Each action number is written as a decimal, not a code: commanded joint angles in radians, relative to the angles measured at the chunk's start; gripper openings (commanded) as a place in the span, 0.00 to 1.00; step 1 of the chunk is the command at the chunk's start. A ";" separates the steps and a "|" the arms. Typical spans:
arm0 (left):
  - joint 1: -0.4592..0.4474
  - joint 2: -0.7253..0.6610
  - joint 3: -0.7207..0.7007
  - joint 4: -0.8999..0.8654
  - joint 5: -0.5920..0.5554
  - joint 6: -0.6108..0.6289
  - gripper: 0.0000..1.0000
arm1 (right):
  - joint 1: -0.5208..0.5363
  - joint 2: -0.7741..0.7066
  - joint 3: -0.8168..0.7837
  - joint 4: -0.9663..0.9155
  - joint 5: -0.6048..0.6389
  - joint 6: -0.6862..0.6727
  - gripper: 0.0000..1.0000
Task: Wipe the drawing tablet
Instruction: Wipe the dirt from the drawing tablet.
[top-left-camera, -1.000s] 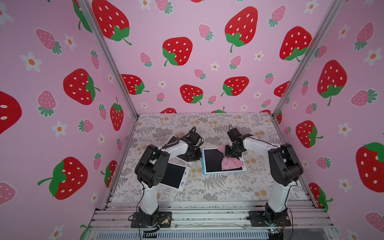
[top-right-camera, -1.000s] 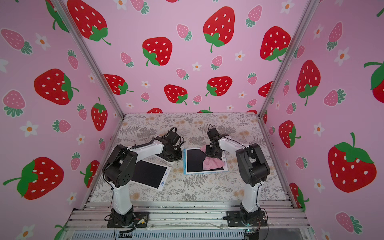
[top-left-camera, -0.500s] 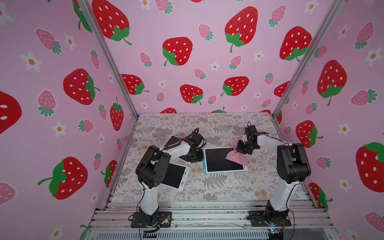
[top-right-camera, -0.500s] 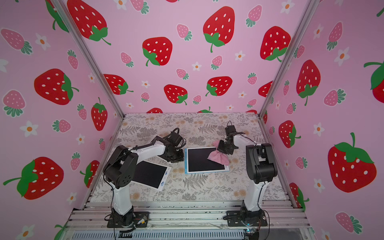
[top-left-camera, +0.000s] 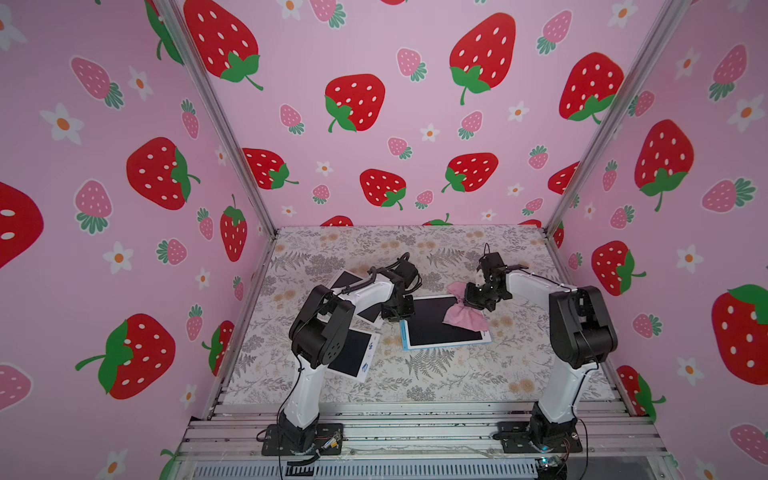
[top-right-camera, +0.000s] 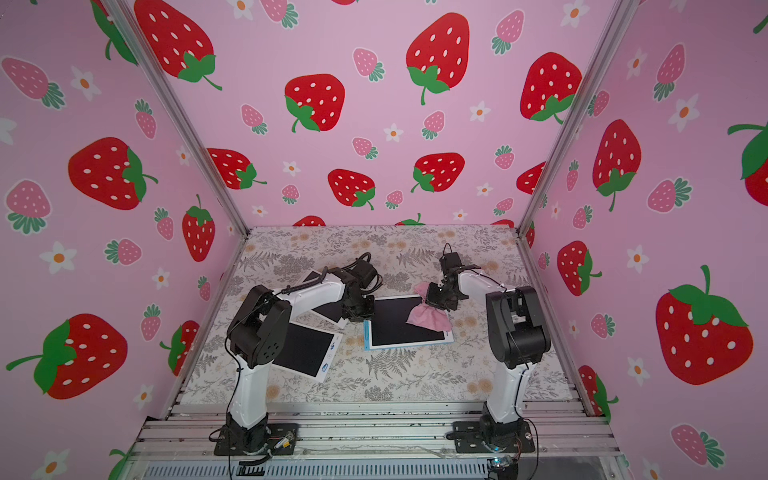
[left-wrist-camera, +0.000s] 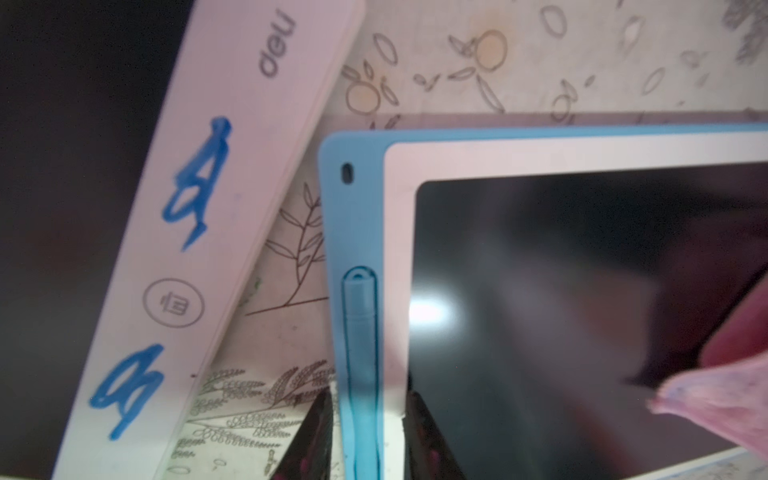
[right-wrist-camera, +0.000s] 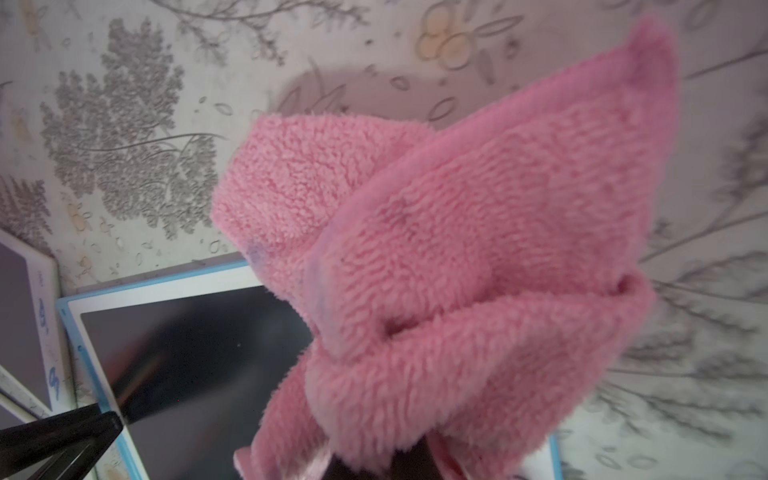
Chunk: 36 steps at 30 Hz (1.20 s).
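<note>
On the floral mat (top-left-camera: 436, 374), midway between my two arms, lies the blue-edged tablet (top-left-camera: 432, 328), flat, its dark screen facing up; both top views show it whole (top-right-camera: 395, 328). I take this tablet as the landmark for what follows.

Right gripper (top-left-camera: 478, 300): it sits over the tablet's far right corner, jaws closed tight on the pink cloth (top-left-camera: 463, 316). In a top view the cloth fans out below the grip and drapes onto the tablet's right part (top-right-camera: 428, 318), with one tip sticking up beyond the far edge. The right wrist view is filled mostly by the bunched cloth (right-wrist-camera: 457, 257), with the tablet's screen (right-wrist-camera: 199, 353) beneath it.

Left gripper (top-left-camera: 398, 309): it rests at the tablet's left edge, around the middle. In the left wrist view its two dark fingers (left-wrist-camera: 316, 440) straddle the blue edge strip, one outside the tablet and one over the white bezel, in a narrow stance around the slotted stylus (left-wrist-camera: 359, 332); I cannot tell whether they actually press on the edge.

Left of the tablet lie two more white tablets: one just beside it, partly under my left arm (top-left-camera: 345, 282), its bezel marked with blue scribbles (left-wrist-camera: 199, 187); the other nearer the arm bases (top-left-camera: 353, 353).
</note>
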 joint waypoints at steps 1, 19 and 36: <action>-0.007 0.079 -0.044 -0.074 -0.086 -0.017 0.27 | -0.028 -0.004 0.000 -0.069 0.016 -0.045 0.00; -0.019 0.135 -0.044 -0.110 -0.108 -0.025 0.23 | -0.076 -0.008 -0.013 -0.088 0.095 -0.066 0.00; -0.017 0.142 -0.032 -0.112 -0.090 -0.023 0.21 | -0.036 0.036 0.026 -0.075 0.162 -0.078 0.00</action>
